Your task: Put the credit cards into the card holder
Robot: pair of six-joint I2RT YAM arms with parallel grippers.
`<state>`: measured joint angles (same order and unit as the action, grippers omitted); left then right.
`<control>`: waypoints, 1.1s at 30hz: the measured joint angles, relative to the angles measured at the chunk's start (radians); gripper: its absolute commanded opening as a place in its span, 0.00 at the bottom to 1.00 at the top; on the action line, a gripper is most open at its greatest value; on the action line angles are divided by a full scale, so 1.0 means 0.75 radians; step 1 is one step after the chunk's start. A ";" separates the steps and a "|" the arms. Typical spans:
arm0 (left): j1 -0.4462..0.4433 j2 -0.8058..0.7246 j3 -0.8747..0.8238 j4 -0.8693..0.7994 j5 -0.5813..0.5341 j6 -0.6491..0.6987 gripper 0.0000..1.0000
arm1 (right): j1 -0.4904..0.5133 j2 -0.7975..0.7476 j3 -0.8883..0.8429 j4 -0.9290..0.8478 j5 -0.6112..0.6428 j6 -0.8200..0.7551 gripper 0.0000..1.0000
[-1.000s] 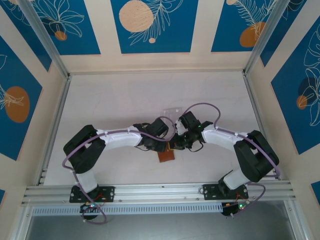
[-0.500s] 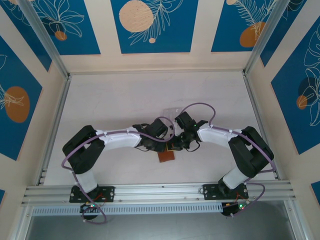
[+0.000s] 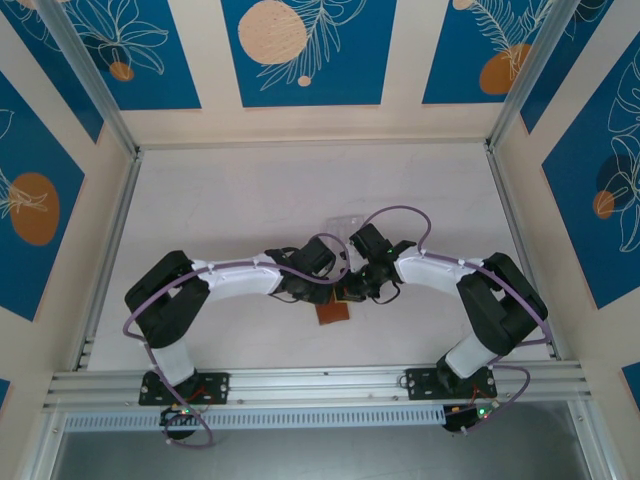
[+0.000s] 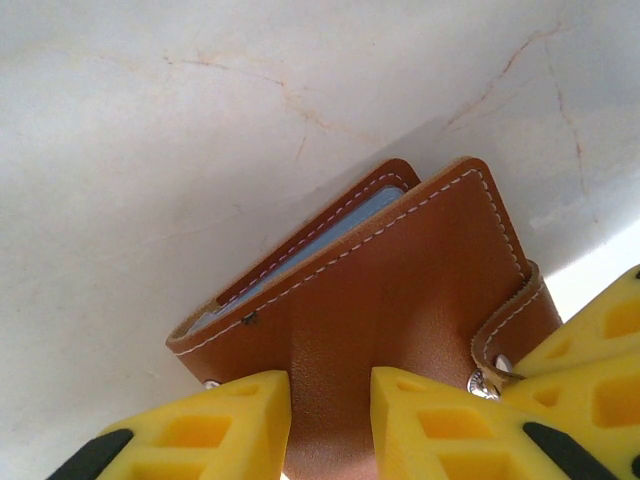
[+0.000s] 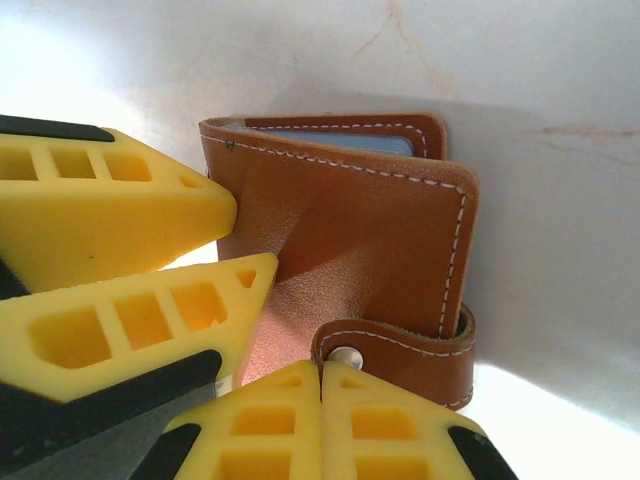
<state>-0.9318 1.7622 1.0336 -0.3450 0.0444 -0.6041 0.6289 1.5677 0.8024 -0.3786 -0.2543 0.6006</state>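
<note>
The card holder [image 3: 333, 313], a brown leather wallet with white stitching, is folded over and low on the pale table [image 3: 200, 210], a little toward 6 o'clock from the table's middle. In the left wrist view its covers gape slightly at 10 o'clock, showing a pale blue lining [image 4: 345, 228]. In the right wrist view its snap tab [image 5: 400, 350], with a metal stud, wraps round the edge at 5 o'clock.

The left gripper [image 4: 330, 425] reaches in from 9 o'clock in the top view. Its yellow fingers [image 4: 215, 430] stand a narrow gap apart, with the upper cover clamped between them. The right gripper [image 5: 320, 405] comes from 2 o'clock. Its tips are pressed flat together at the tab's lower edge, and I cannot tell whether any leather is caught between them.

A clear plastic stand [image 3: 343, 222] sits at 12 o'clock from the wallet, apart from it.
</note>
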 measured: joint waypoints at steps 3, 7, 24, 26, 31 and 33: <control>0.000 0.000 0.000 0.001 0.000 0.000 0.28 | 0.004 0.001 0.000 0.000 0.005 0.000 0.00; 0.000 0.000 0.000 0.001 0.000 0.000 0.28 | 0.017 0.012 0.014 -0.012 0.021 0.000 0.00; 0.001 -0.001 -0.008 0.000 -0.001 -0.010 0.27 | 0.069 0.040 0.043 -0.044 0.071 0.032 0.00; 0.001 -0.002 -0.009 0.001 -0.003 -0.015 0.27 | 0.071 0.052 0.049 -0.049 0.071 0.042 0.00; 0.003 -0.009 -0.020 0.002 -0.009 -0.025 0.27 | 0.084 0.094 0.097 -0.100 0.086 0.052 0.00; 0.004 -0.012 -0.026 0.002 -0.012 -0.031 0.27 | 0.095 0.110 0.121 -0.127 0.100 0.062 0.00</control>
<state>-0.9287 1.7531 1.0142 -0.3435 0.0357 -0.6273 0.7002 1.6505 0.8928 -0.4736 -0.1791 0.6472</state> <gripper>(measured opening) 0.274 0.066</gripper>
